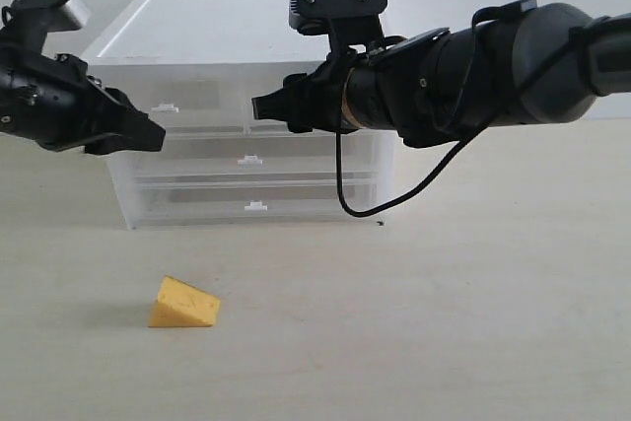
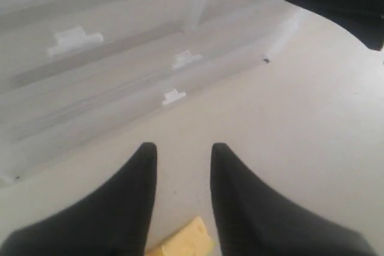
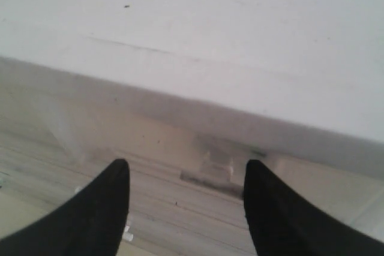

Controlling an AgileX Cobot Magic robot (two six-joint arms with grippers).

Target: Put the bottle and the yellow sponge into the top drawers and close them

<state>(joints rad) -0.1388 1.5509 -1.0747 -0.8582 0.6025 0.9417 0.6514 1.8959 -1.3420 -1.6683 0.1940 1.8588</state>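
A clear plastic drawer cabinet (image 1: pixel 138 194) stands at the back of a pale surface (image 1: pixel 444 322), and both my arms reach toward its top row.

The yellow sponge (image 1: pixel 184 303), a small wedge like a slice of cheese, lies on the surface in front of the cabinet, well apart from it and toward my left side. My left wrist view catches only a corner of it, below my left jaws. The bottle shows in none of the views. Whether it is already inside a drawer I cannot tell, as the translucent fronts give nothing away.

My left arm (image 1: pixel 59 110) hangs in the air just beside the top left drawer (image 1: pixel 197 96), level with its white tab handle (image 1: pixel 165 106). My left jaws stand partly apart, with only the surface and the sponge's corner, far below, in the gap, so they grip nothing.

My right arm (image 1: pixel 473 76) reaches across to the front of the top right drawer (image 3: pixel 150 142). My right jaws are about half open and hold nothing. That drawer's tab handle (image 3: pixel 217 166) sits in the gap between them, nearer one fingertip, and I cannot tell whether they touch it.

Both top drawers look closed. In my judgement the task is at an early stage. The sponge is not yet picked up or stowed, a drawer has to be opened for it, and the bottle's place is unknown.
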